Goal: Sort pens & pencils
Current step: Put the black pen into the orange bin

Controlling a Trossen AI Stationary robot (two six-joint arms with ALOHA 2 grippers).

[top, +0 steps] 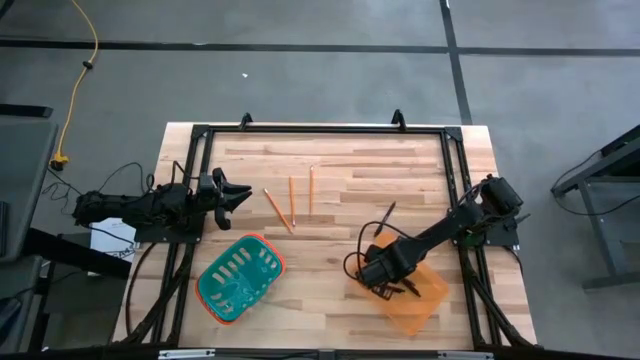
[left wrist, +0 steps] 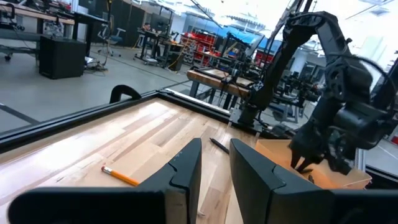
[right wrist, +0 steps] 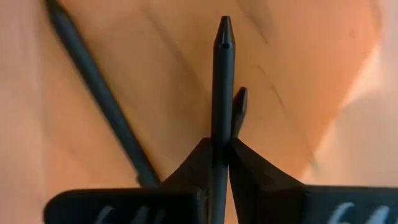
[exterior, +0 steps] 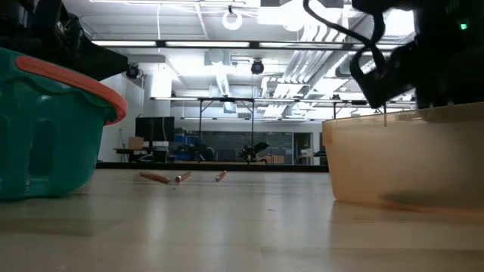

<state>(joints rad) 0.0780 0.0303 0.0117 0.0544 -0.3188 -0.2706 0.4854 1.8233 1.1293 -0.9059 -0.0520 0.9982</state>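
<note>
Three orange-yellow pencils (top: 291, 203) lie flat side by side on the table's far middle, and their ends show in the low view (exterior: 181, 177). One black pen (top: 387, 213) lies on the wood to their right. My right gripper (top: 383, 283) points down into the orange bin (top: 428, 303), shut on a black pen (right wrist: 223, 74). Another pen (right wrist: 96, 93) lies on the bin's floor. My left gripper (top: 238, 194) waits open at the table's left edge, level, facing the pencils; one pencil (left wrist: 118, 176) lies just ahead of it. My right gripper pinches the black pen between its two fingers, coming from above and pointing down into the orange bin. The pen runs along the fingers, and its capped tip (right wrist: 224, 28) sticks out well past the fingertips (right wrist: 245, 162). Whether the tip touches the bin's floor, I cannot tell.
A teal basket with an orange rim (top: 240, 278) stands near the table's near-left, large at the left of the low view (exterior: 45, 128). A black metal frame (top: 320, 129) runs around the table's edges. Bare wood lies between basket and bin.
</note>
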